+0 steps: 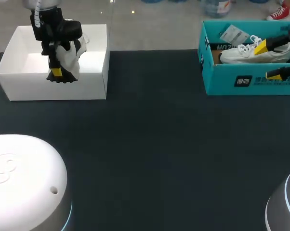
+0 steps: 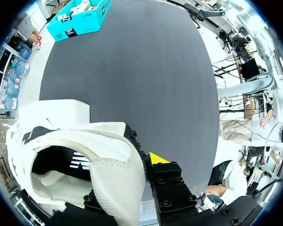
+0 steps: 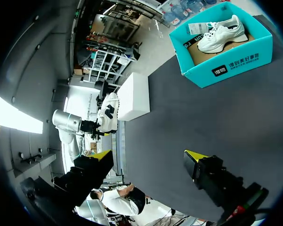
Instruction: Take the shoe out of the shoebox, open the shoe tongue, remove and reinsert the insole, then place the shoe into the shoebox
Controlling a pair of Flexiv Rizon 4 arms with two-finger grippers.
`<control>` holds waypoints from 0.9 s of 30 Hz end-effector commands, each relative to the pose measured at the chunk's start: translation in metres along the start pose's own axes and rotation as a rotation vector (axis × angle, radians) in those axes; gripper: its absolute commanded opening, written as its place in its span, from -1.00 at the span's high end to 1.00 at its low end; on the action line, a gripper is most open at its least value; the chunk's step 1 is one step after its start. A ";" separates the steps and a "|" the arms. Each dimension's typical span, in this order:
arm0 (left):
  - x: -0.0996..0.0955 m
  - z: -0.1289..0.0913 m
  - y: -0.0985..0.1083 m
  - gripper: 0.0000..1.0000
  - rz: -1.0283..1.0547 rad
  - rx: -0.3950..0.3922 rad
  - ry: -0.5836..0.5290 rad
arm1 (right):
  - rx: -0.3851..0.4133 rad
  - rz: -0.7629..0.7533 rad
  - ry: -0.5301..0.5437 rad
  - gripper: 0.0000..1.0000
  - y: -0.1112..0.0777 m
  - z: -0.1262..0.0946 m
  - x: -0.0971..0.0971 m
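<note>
The shoe (image 2: 99, 155) is held at about ten o'clock on the table (image 1: 150, 144) by the left gripper (image 2: 134, 179), which is closed on the collar wall; one yellow tip is seen outside, and the other is hidden by fabric. With so thin and soft a hold, a slip or swing is judged possible. The hanging sole could also be caught on the rim of the white shoebox (image 1: 19, 82) just beneath, so the light box might be dragged or tipped. Only this shoe is seen in or over that box, and whether its rim is cleared cannot be told. The right gripper (image 3: 147, 157) is spread wide, with nothing in it. Farther off, at two o'clock, a white sneaker (image 1: 253, 53) and a paper slip (image 1: 234, 33) are kept in the teal shoebox (image 1: 231, 79).
</note>
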State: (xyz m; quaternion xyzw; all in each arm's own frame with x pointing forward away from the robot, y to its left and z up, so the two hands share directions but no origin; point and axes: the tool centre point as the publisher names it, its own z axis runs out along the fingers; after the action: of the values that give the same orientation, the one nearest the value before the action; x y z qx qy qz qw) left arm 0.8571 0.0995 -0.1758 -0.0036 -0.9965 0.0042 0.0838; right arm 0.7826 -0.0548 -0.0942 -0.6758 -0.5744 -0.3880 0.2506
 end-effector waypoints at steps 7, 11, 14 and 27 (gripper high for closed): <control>0.002 -0.001 0.001 1.00 0.001 -0.001 -0.005 | -0.001 0.002 -0.003 -1.00 0.000 0.001 0.000; 0.002 -0.001 0.001 1.00 0.001 -0.001 -0.005 | -0.001 0.002 -0.003 -1.00 0.000 0.001 0.000; 0.001 -0.004 0.001 1.00 0.016 0.000 -0.010 | -0.001 0.002 -0.003 -1.00 0.000 0.001 0.000; -0.032 -0.018 0.082 1.00 0.084 -0.096 -0.010 | -0.001 0.002 -0.003 -1.00 0.000 0.001 0.000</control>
State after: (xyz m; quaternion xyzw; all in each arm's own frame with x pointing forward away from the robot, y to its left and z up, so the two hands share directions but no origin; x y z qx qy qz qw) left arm 0.8868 0.1620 -0.1699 -0.0466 -0.9948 -0.0478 0.0764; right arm 0.7826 -0.0548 -0.0943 -0.6758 -0.5744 -0.3880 0.2506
